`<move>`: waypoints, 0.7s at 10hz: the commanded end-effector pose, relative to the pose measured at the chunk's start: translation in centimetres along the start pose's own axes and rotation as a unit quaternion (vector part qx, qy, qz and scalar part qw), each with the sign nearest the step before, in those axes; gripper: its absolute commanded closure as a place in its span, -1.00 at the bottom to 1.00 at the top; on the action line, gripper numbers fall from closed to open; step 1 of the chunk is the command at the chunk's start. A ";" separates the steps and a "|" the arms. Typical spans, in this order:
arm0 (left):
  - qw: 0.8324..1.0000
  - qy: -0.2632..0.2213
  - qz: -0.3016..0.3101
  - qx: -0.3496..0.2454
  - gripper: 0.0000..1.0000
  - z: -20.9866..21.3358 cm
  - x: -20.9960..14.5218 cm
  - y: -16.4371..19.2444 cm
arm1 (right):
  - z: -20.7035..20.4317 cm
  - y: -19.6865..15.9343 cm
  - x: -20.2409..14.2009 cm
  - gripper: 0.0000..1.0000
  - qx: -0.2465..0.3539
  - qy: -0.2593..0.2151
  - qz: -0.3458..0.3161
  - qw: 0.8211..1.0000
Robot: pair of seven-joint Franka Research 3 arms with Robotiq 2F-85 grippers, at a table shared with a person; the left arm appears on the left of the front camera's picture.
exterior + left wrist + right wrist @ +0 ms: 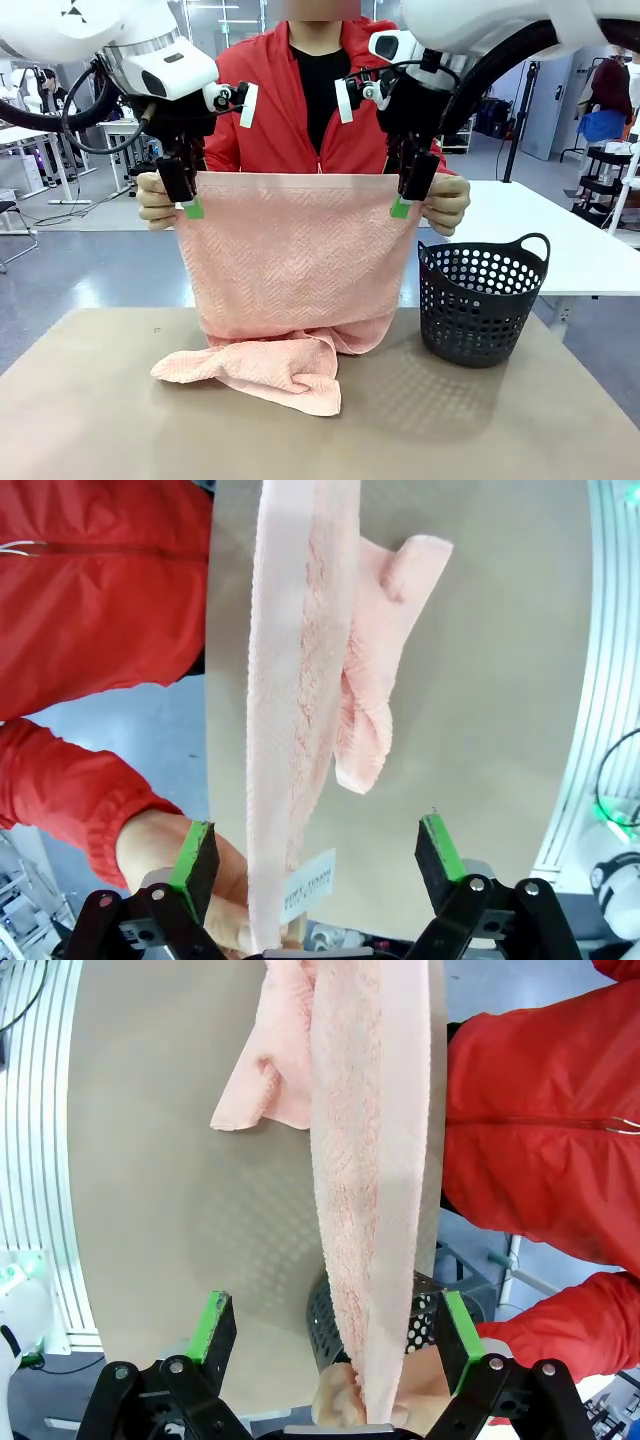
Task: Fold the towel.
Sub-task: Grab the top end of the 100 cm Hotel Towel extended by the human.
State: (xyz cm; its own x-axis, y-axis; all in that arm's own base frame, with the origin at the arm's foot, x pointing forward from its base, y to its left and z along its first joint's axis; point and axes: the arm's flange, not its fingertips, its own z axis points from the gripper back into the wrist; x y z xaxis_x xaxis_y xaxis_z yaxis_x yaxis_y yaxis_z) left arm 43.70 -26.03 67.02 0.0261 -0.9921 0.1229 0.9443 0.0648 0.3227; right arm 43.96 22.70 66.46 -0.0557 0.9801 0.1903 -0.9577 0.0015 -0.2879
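Listing outward from the grippers, we record:

1. Left gripper point(188, 200) point(318, 858): jaws spread wide, clamping nothing. It sits at the top left corner of the towel point(295, 255). In its wrist view we see the towel point(290, 680) running edge-on between the green pads point(196, 852), with neither closed on it.

2. Right gripper point(408, 200) point(336, 1332): jaws equally wide, holding nothing. It sits at the top right corner, and the towel point(370, 1160) passes between its fingers.

3. Towel: salmon pink with a zigzag weave, hanging as a flat sheet above the table point(500, 420). Its lower end lies bunched on the tabletop near the middle. A white label point(308, 890) shows at its upper edge, by the left gripper.

4. Left-side hand point(155, 200) and right-side hand point(448, 203): the person's, each holding a top corner just outside a gripper.

5. Basket point(480, 300): dark and perforated with two handles, standing on the table to the right, near the towel's hanging edge but apart from it.

6. Red jacket point(270, 110): worn by the person at the far side, behind the towel.
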 end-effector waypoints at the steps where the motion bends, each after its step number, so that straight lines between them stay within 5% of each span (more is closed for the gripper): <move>1: 1.000 -0.018 -0.004 -0.006 -1.00 -0.9 -0.4 0.6 | -1.2 -0.4 -0.3 -1.00 -0.011 0.016 -0.019 1.000; 3: 1.000 -0.019 -0.006 -0.009 -0.95 -1.8 -0.4 0.7 | -2.2 -0.4 -0.5 -1.00 -0.010 0.019 -0.021 1.000; 4: 1.000 -0.017 -0.001 -0.008 0.16 -2.0 -0.6 0.8 | -2.4 -0.3 -0.6 -0.21 -0.012 0.020 -0.021 1.000; 5: 1.000 -0.017 -0.001 -0.007 0.22 -2.1 -0.6 0.9 | -2.4 -0.2 -0.6 0.18 -0.015 0.020 -0.022 0.999; 6: 1.000 -0.017 -0.003 -0.006 1.00 -2.0 -0.8 0.8 | -2.3 -0.2 -0.7 0.97 -0.015 0.021 -0.022 0.999; 7: 1.000 -0.016 -0.005 -0.005 1.00 -1.8 -0.8 0.7 | -2.3 -0.1 -0.7 1.00 -0.014 0.022 -0.021 0.999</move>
State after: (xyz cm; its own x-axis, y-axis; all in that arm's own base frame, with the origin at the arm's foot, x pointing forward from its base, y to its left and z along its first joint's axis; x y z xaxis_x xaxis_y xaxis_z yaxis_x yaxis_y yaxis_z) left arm 45.11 -25.94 65.59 0.0364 -0.9909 0.1294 0.9495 0.0747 0.3047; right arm 45.19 22.54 64.69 -0.0338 0.9838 0.1760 -0.9586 0.0179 -0.2841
